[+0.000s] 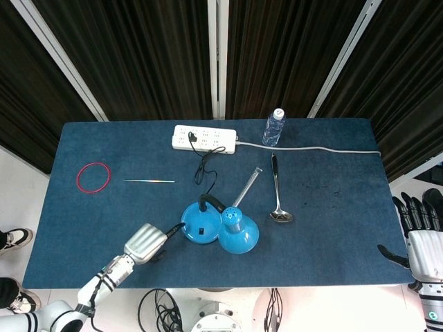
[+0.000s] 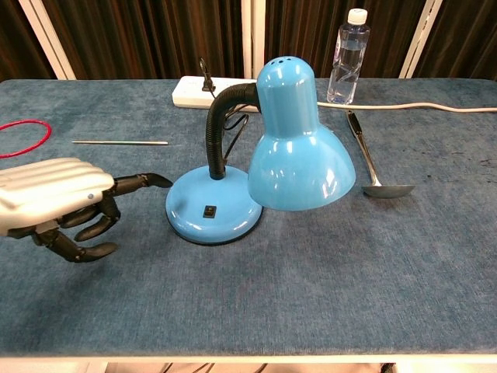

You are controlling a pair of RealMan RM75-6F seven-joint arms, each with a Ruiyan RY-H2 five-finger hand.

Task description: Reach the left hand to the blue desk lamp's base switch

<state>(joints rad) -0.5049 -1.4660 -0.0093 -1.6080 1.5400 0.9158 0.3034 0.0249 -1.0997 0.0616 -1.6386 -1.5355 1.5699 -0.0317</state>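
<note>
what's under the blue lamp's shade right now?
In the chest view the lamp shade hangs over the right edge of the lamp base; the base switch stays exposed. The tabletop directly beneath the shade is hidden in both views.

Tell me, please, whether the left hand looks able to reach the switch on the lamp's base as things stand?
Probably yes. The left hand points an outstretched finger at the blue base, just short of its edge, and the black switch faces up with only bare cloth between them.
</note>
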